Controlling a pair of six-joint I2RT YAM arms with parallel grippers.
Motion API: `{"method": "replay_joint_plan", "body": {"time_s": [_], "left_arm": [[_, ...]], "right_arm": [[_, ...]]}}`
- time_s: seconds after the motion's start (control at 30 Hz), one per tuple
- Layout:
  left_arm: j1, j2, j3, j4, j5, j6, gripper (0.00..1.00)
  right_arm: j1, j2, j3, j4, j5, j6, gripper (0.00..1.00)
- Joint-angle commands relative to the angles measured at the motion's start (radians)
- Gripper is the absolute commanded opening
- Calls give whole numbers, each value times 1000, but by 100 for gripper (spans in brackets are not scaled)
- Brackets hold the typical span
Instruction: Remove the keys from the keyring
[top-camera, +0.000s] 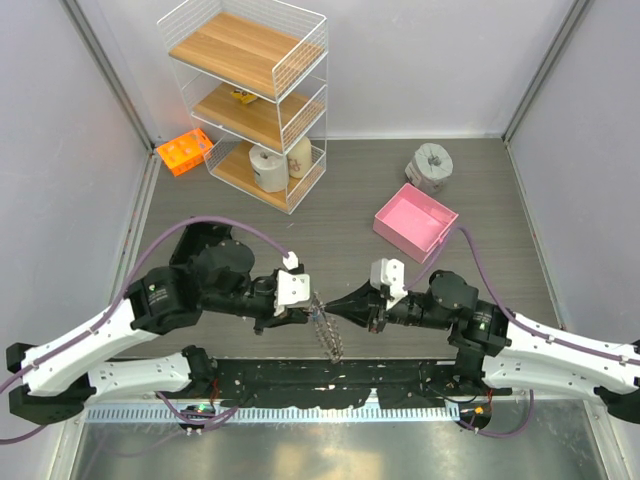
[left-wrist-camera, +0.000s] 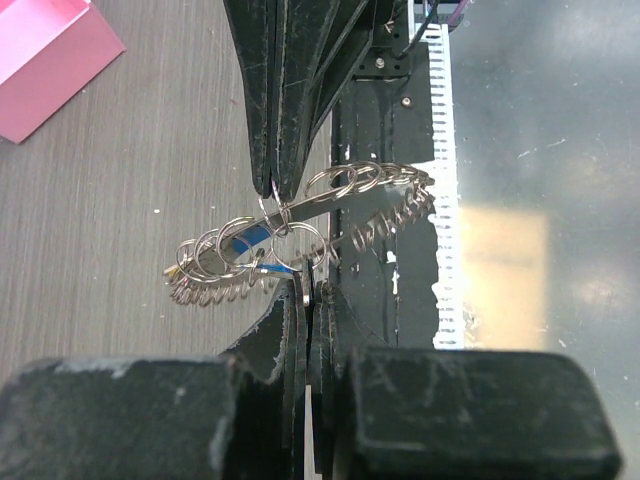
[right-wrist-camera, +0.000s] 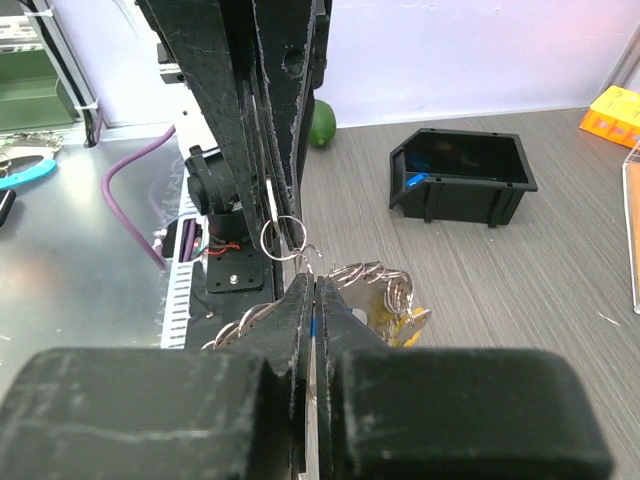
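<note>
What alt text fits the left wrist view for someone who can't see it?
The left gripper from below and the right gripper from above meet with shut jaws on a silvery coiled keyring, held over the grey table. A blue key shows among its small rings; a pink box sits top left.

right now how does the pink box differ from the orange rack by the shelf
The pink box is a plain open tray; the orange rack has a grid of holes. The pink box looks larger than the orange rack. The pink box sits right, near the grey roll; the orange rack sits left, beside the wire shelf. Both rest on the table.
</note>
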Motion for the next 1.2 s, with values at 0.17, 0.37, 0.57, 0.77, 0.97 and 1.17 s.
{"method": "replay_joint_plan", "body": {"time_s": [0.17, 0.37, 0.57, 0.77, 0.97, 1.17], "left_arm": [[-10, -65, -97, 147, 46, -107, 0], [-12, -70, -140, 194, 12, -121, 0], [-13, -70, -176, 199, -48, -98, 0], [-13, -88, -209, 202, -94, -64, 0], [-15, -125, -245, 223, -119, -47, 0], [-15, -142, -241, 210, -134, -38, 0]], "right_arm": [[-17, -86, -225, 337, 201, -91, 5], [-18, -74, -415, 717, 232, -140, 5], [-19, 33, -454, 837, 295, -161, 5], [-20, 153, -480, 1007, 338, -163, 5], [-19, 250, -478, 1106, 344, -160, 5], [-20, 287, -475, 1135, 356, -137, 5]]}}
